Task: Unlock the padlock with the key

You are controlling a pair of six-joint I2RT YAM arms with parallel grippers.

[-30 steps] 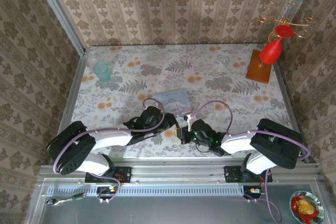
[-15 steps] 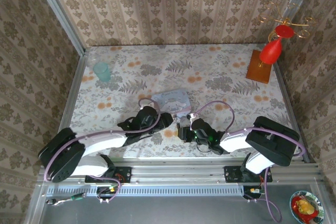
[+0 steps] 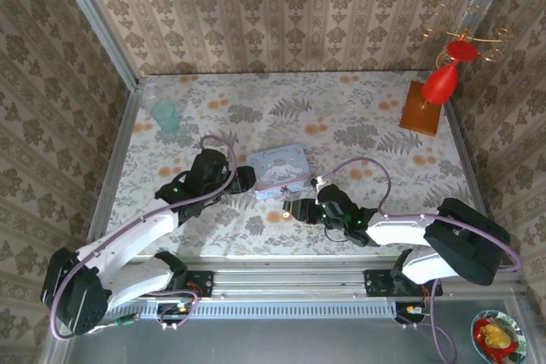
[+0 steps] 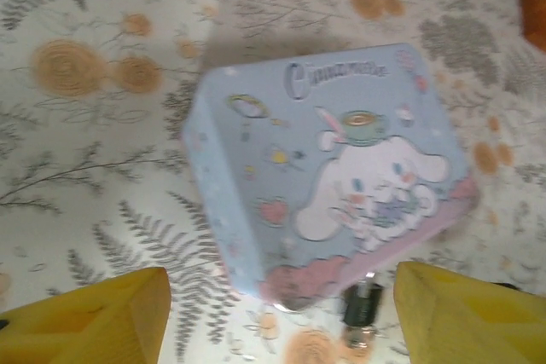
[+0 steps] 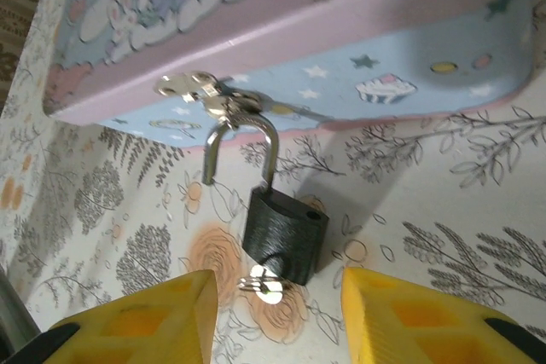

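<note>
Floral counter (image 3: 358,117) carries the tin (image 3: 277,164), padlock (image 5: 284,232) hanging from its hasp with key (image 5: 264,283) in its base and one shackle leg free, apparently unlocked; left jaws spread facing the tin, right jaws spread flanking the padlock, empty.

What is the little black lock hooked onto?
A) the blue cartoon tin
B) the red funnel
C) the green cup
A: in the right wrist view, the padlock has its shackle looped through the metal latch on the side of the blue tin.
</note>
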